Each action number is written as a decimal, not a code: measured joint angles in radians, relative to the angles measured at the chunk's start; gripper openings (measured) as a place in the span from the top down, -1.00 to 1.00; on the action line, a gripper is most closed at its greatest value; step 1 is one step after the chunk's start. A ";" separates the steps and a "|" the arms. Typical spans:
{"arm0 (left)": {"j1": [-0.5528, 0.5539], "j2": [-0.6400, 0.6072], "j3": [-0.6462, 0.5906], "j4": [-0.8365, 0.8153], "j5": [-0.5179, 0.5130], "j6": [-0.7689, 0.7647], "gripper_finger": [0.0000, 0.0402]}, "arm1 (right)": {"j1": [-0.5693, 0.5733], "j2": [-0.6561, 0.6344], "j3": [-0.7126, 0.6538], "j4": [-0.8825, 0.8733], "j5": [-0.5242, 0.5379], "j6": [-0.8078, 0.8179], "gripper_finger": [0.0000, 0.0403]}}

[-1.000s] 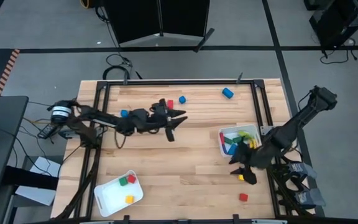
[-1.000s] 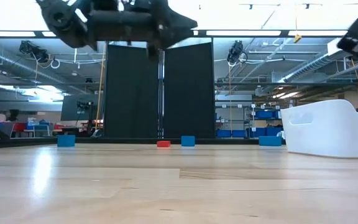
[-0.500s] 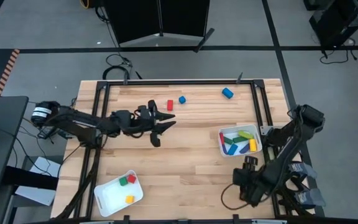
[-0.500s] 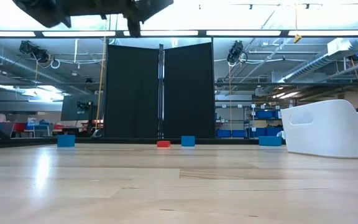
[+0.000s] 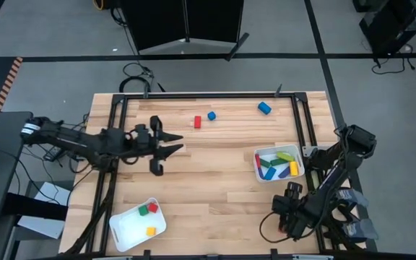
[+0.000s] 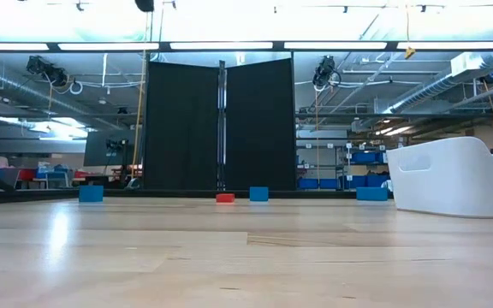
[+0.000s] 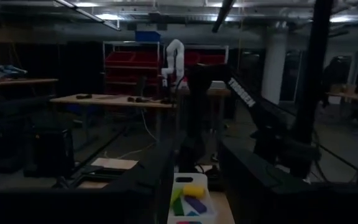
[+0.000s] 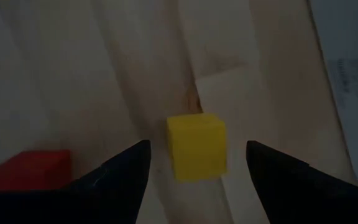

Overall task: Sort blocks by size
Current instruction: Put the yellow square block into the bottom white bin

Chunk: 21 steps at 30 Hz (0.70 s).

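In the right wrist view a small yellow cube [image 8: 196, 148] lies flat on the wooden table, and a red block [image 8: 30, 169] lies beside it. My right gripper [image 8: 197, 146] points down over the cube near the front right corner [image 5: 289, 217]. It is open, with one finger on either side of the cube and a gap on both sides. My left gripper [image 5: 166, 159] hangs open and holds nothing, high above the table's left half. A red block [image 5: 197, 121], a blue block [image 5: 211, 115] and a blue cylinder [image 5: 264, 108] lie near the far edge.
A white tray [image 5: 258, 160] at the right holds several longer blocks in green, blue, yellow and red. Another white tray [image 5: 125, 227] at the front left holds red, green and yellow small cubes. A black metal frame [image 5: 298, 123] runs along the table's sides.
My left gripper has drawn back toward the table's left edge and risen out of the low view. My right gripper has moved toward the near edge, sunk and tipped until it points down over the yellow cube. The blocks have stayed where they were.
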 joint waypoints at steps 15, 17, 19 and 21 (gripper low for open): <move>-0.100 -0.138 0.000 -0.113 -0.047 0.035 0.34 | -0.033 -0.003 -0.110 0.179 -0.033 -0.003 0.12; -0.107 -0.146 0.000 -0.121 -0.047 0.035 0.34 | -0.041 -0.004 -0.110 0.183 -0.043 -0.006 0.27; -0.114 -0.156 0.000 -0.130 -0.047 0.034 0.34 | -0.048 -0.004 -0.108 0.188 -0.051 -0.017 0.29; -0.121 -0.168 0.000 -0.138 -0.047 0.034 0.34 | -0.059 -0.002 -0.099 0.214 -0.051 -0.040 0.29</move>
